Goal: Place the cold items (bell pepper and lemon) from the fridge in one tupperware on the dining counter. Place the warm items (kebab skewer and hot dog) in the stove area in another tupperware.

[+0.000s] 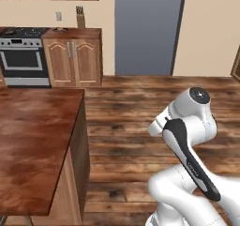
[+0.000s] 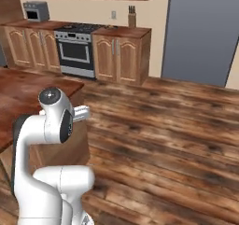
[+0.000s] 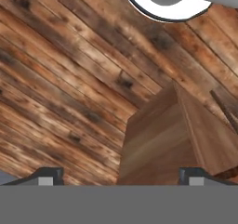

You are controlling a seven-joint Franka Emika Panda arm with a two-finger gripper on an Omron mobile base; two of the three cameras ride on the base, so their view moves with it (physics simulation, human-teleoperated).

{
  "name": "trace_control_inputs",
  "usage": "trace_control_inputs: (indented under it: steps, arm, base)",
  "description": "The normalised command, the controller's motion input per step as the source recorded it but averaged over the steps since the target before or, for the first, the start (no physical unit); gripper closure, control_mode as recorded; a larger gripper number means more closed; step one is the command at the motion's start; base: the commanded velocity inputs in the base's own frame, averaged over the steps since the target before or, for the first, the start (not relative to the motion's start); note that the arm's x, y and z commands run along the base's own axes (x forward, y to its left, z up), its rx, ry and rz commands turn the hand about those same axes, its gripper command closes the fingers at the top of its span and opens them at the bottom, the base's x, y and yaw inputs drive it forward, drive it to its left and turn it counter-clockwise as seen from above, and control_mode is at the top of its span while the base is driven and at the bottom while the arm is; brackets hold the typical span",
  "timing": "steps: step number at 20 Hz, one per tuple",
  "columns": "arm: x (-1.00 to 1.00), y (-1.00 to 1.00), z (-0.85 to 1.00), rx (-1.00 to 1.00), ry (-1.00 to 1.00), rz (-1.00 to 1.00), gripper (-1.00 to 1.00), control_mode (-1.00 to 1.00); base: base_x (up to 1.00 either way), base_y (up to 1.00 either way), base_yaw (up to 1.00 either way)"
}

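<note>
I am looking into a home kitchen: a stainless steel stove with a black cooktop stands between arched-door wooden base cabinets, a wooden knife block sits on their brown counter, and a tall grey door rises beside them over a dark plank floor.

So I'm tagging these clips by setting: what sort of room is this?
A home kitchen, rendered. A stove with an oven door stands among wooden cabinets, a knife block sits on the counter beside it, and a wooden dining counter stands on the plank floor.
</note>
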Motion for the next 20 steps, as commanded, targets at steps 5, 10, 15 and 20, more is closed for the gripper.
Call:
trace_control_inputs:
  steps: [5, 10, 15, 20]
  arm:
    - [0.0, 0.0, 0.0, 0.0, 0.0, 0.0, -1.0, 1.0]
    - [0.0, 0.0, 0.0, 0.0, 0.0, 0.0, -1.0, 1.0]
    - [0.0, 0.0, 0.0, 0.0, 0.0, 0.0, -1.0, 1.0]
    - [0.0, 0.0, 0.0, 0.0, 0.0, 0.0, -1.0, 1.0]
  base:
    - [1.0, -0.7, 0.18]
    - [1.0, -0.33, 0.24]
    - [1.0, -0.32, 0.16]
    - [1.0, -0.48, 0.05]
